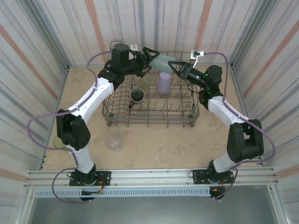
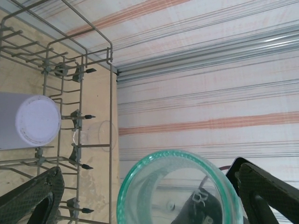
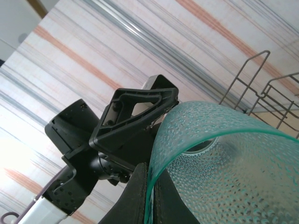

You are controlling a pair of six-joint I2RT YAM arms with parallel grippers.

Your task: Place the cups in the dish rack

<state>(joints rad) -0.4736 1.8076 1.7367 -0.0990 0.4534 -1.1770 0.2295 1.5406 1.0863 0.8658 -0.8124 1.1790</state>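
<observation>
Right gripper [image 3: 150, 201] pinches the wall of the teal cup [image 1: 162, 61] at its edge, one finger on each face of the glass, holding it on its side above the far end of the rack [image 1: 149, 122]. Left gripper [image 1: 150, 59] meets the cup from the left, its jaws spread wide on either side of the cup's other end; whether either finger touches the glass cannot be told. Inside the rack a lavender cup [image 1: 164, 83] stands just right of an olive cup [image 1: 142, 83], with a dark mug [image 1: 137, 95] nearer. A clear cup [image 1: 113, 140] sits on the table [image 1: 159, 144] near the rack's near left corner.
</observation>
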